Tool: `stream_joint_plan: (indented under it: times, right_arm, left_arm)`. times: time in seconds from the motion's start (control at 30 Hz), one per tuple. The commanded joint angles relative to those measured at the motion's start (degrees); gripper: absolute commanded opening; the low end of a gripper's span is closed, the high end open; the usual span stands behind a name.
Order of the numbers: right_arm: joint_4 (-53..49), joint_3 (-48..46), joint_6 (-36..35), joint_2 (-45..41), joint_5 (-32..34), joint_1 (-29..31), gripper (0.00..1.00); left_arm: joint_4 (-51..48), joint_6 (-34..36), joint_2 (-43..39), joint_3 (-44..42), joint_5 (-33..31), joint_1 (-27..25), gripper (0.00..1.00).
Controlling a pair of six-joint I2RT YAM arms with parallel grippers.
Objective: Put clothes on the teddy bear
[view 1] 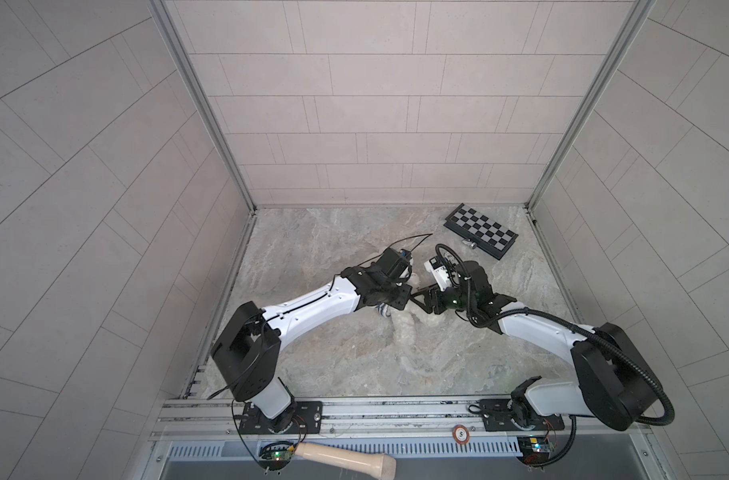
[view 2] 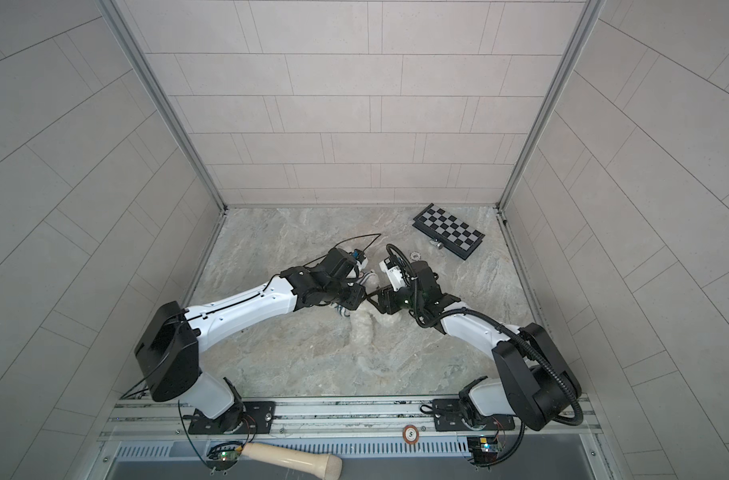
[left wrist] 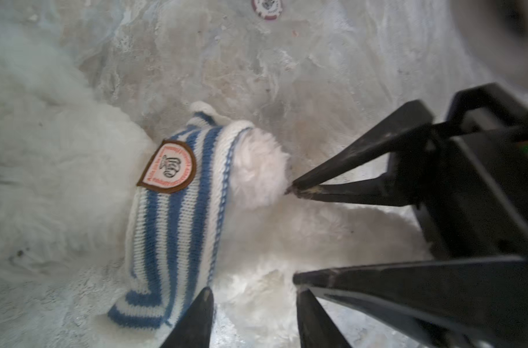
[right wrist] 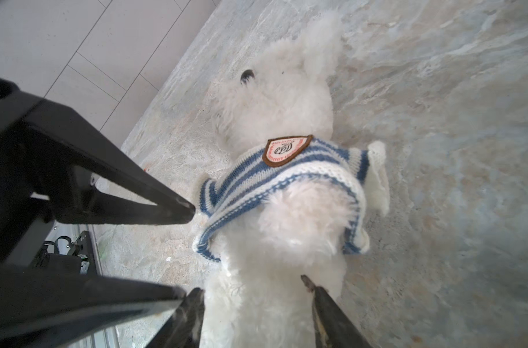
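On tabletop (view 1: pixel 333 249) | teddy bear (right wrist: pixel 302 211) supine | axis diagonal, head back-left

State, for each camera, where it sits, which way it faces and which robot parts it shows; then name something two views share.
Both top views: overhead at the front, looking down on the table; left arm and right arm show whole.
Left wrist: on the left arm, facing down past the left gripper at the teddy bear's striped shirt; the right gripper shows.
Right wrist: on the right arm, facing the bear and its shirt; both grippers show.
Shared: both wrist views show the shirt's badge.
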Motion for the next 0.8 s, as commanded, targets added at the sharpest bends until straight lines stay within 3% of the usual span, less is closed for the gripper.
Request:
stream_joint_plan:
  times: [0.0, 0.27, 0.43, 0.6, 0.67, 0.73, 0.77]
  right_arm:
    - [3.7, 0.6, 1.9, 2.9, -0.2, -0.4, 0.59]
    - [8.2, -1.1, 5.0, 6.7, 0.3, -1.0, 0.60]
    - [7.4, -1.9, 4.8, 8.1, 1.8, -1.2, 0.60]
    - [7.6, -2.1, 5.0, 10.7, 2.2, -1.7, 0.54]
    - [7.6, -2.3, 5.2, 11.6, 2.4, -2.3, 0.42]
    - [7.8, -2.5, 5.4, 12.5, 2.1, -3.0, 0.11]
    - [7.6, -2.7, 5.4, 12.7, 2.2, -3.3, 0.01]
  left_arm:
    - [1.4, 1.0, 3.4, 3.2, -2.9, 0.6, 0.44]
    - [0.4, 2.3, 9.1, 6.4, -4.7, 1.9, 0.33]
    - [2.0, 1.3, 9.2, 5.3, -5.6, 2.4, 0.02]
    - [3.9, 0.2, 5.0, 3.5, -5.1, 2.4, 0.00]
    - [3.9, -0.1, 2.9, 2.9, -4.1, 2.5, 0.00]
    - [4.7, -0.6, 0.5, 2.0, -1.5, 2.5, 0.00]
    - [5.0, -0.7, -0.6, 1.6, 0.0, 2.5, 0.00]
